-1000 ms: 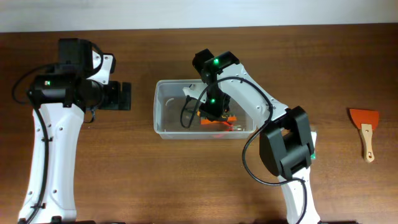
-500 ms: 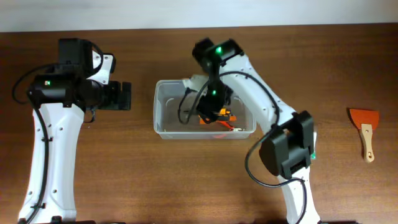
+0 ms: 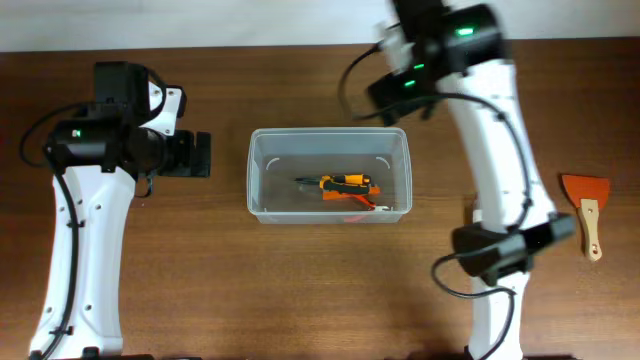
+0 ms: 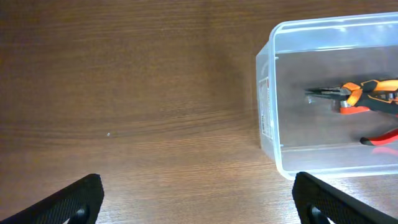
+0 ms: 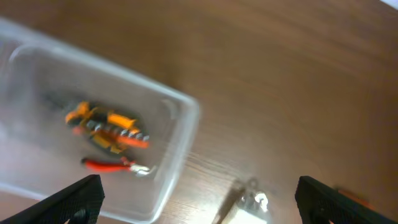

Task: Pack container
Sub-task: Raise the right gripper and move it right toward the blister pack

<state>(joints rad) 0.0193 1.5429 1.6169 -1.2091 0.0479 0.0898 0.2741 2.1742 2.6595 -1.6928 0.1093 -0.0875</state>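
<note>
Overhead, the clear container [image 3: 272, 185] sat mid-table between the two arms, holding orange-and-black pliers [image 3: 345, 183] and a red-handled tool [image 3: 368, 205]. The right gripper [image 5: 199, 196] hung near its far right corner, jaws spread wide and empty. The left gripper [image 4: 196, 199] hovered left of the tub, likewise spread, gripping nothing. An orange scraper [image 3: 588, 205] lay well apart at the right.

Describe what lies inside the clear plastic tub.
Inside the tub lie orange-and-black pliers and a red-handled tool beside them. Anything beneath the tools is covered and cannot be seen.
</note>
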